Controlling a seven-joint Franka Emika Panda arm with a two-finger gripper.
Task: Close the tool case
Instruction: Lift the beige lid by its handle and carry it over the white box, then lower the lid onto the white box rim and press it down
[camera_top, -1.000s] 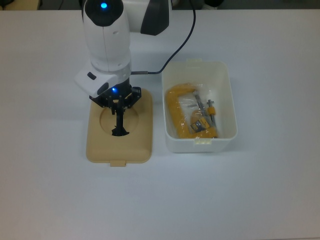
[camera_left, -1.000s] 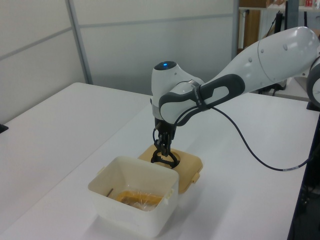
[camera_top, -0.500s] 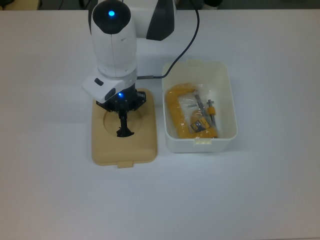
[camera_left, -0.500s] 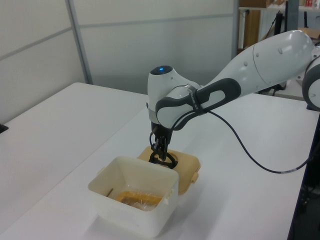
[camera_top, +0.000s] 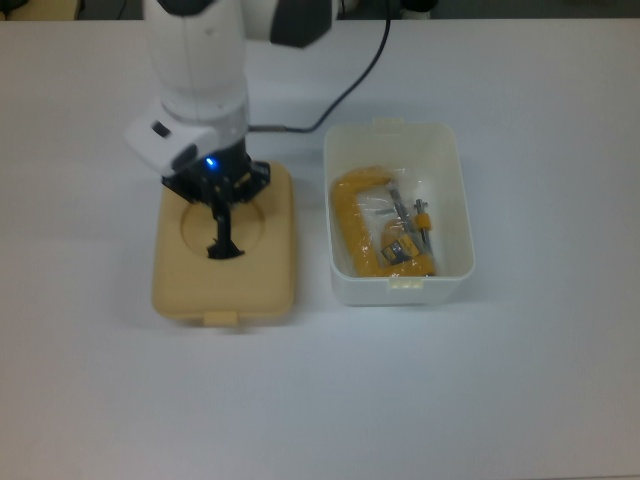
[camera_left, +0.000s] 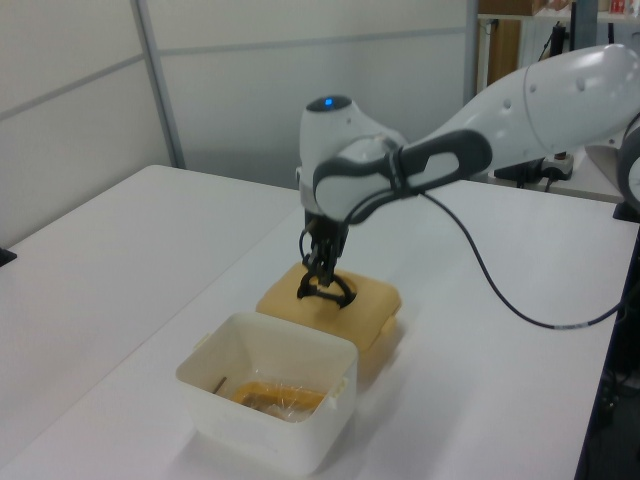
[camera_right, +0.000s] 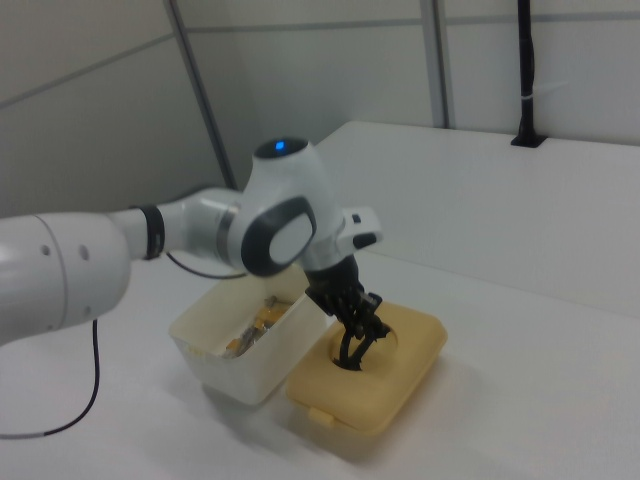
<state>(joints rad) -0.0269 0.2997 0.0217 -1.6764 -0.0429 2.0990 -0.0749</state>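
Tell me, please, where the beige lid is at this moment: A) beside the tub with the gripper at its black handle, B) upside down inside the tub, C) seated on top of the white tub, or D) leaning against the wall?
A: the beige lid sits apart from the open white tub, on the top view's left, with the gripper at its black handle.

open tub (camera_top: 455, 200) unobstructed above, bare table (camera_top: 500, 400) around

No readable text, labels, brands or numbers on any surface in view.
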